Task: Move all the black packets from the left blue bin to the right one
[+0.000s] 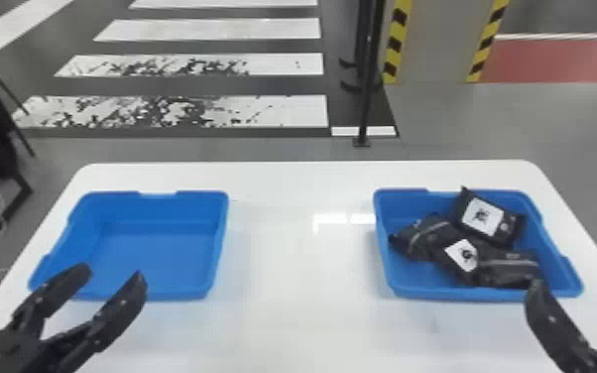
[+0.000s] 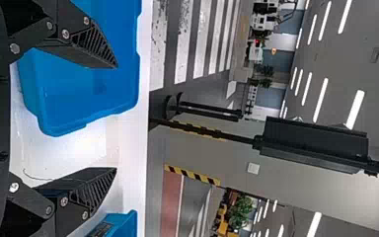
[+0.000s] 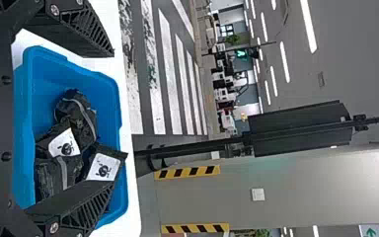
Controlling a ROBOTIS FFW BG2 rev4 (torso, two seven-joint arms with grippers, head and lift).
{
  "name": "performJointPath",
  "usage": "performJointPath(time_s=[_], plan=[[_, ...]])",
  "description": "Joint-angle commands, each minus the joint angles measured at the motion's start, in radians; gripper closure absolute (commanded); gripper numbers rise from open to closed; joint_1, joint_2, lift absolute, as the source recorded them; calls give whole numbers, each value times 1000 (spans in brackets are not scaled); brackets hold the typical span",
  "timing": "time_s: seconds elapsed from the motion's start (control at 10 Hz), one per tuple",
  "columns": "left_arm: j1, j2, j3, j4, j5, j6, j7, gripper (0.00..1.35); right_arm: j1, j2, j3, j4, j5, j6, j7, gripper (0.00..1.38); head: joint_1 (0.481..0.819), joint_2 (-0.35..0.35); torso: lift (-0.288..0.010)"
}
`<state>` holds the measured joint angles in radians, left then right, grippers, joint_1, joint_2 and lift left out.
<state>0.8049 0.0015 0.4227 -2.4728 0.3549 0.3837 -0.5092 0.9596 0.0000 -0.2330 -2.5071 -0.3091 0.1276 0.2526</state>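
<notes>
Left claw (image 1: 111,273): fingers set wide. Position: at the near edge of the left bin (image 1: 158,263), tips pointing forward. The left wrist view shows the gap between its fingers, with part of the left bin and the white table (image 1: 292,317) beyond.

Right claw (image 1: 579,288): fingers set wide. Position: at the near right part of the right bin (image 1: 461,293). In the head view, its left fingertip overlaps the near rim; whether it touches cannot be told.

Packets (image 1: 510,270): black, piled in the right bin, at least four visible. Relative to the right claw, they lie near, ahead and mostly to its left. In the right wrist view, one finger overlaps part of the pile; contact cannot be confirmed. Relative to the left claw, they lie well apart, to its right. Two packets present white labels; the far labelled packet is tilted, one corner reaching the far rim.

Both bins stand on the table, well apart. A black pole (image 1: 368,99) stands beyond it.
</notes>
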Motion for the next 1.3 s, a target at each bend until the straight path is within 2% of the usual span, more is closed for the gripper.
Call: performJointPath(time_s=[0.0,1.2], plan=[[0,-4,0,0,2,-1,1,340,0,1,2,2,-2,0,0,110,695,38,-139],[5,-4,-4,0,18,-11,8,340,-2,1,2,12,-18,0,-1,110,695,36,-139]])
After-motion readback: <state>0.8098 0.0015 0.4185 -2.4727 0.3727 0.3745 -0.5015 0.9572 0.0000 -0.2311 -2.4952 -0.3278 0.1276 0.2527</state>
